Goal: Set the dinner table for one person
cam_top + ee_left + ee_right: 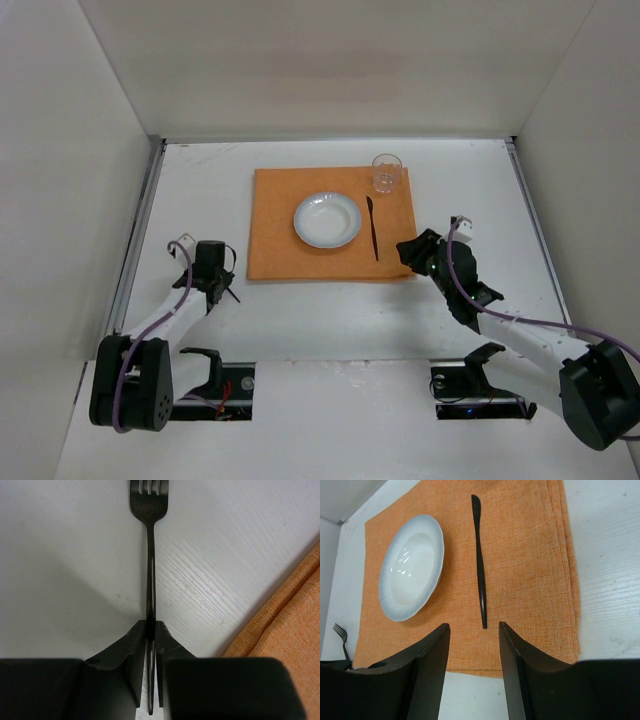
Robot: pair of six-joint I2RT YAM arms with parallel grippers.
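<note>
My left gripper (224, 287) is shut on the handle of a black fork (149, 555), just left of the orange mat's near left corner; the tines point ahead over the white dinner table (330, 320). In the left wrist view the gripper (150, 628) pinches the handle edge-on. My right gripper (410, 250) is open and empty at the mat's near right corner. In the right wrist view it (474, 626) stands just short of the handle end of the black knife (480, 565). On the orange mat (280, 230) lie a white plate (326, 219), the knife (372, 228) to its right and a clear glass (386, 172) at the far right corner.
Metal rails (138, 230) run along the table's side edges, with white walls around. The plate (411, 566) and mat (530, 570) fill the right wrist view, with the fork's tines (340, 631) at far left. The mat's edge (292, 630) shows right of the fork.
</note>
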